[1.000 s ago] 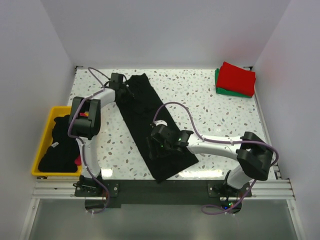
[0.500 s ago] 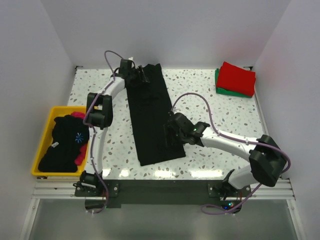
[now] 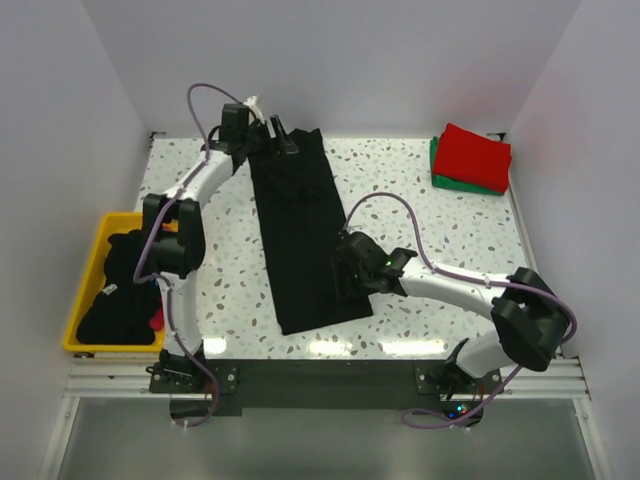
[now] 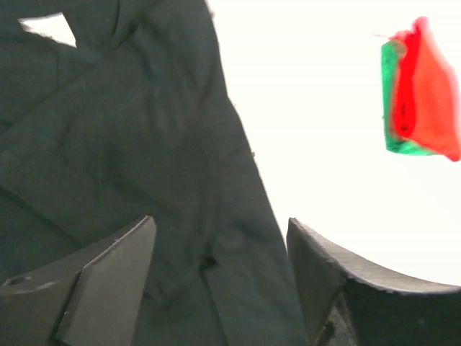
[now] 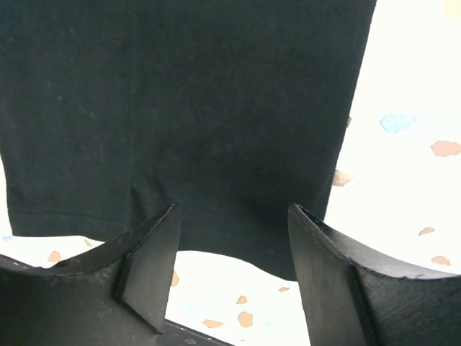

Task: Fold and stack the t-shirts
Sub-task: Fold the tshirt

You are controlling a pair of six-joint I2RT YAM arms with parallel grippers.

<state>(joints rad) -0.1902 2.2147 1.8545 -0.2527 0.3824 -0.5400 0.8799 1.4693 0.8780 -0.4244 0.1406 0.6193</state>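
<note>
The black t-shirt [image 3: 305, 240] lies flat on the bench [image 3: 440, 230] as a long strip. Its long axis runs from top centre to lower centre of the overhead view, hem at the bottom. The left jaws stand wide and empty over its upper end. The right jaws, parted and empty, hover at its lower right edge, nearer the hem.

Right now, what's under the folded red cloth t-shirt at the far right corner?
A folded green cloth t-shirt; only its left and near edges show; the red t-shirt covers the rest.
</note>
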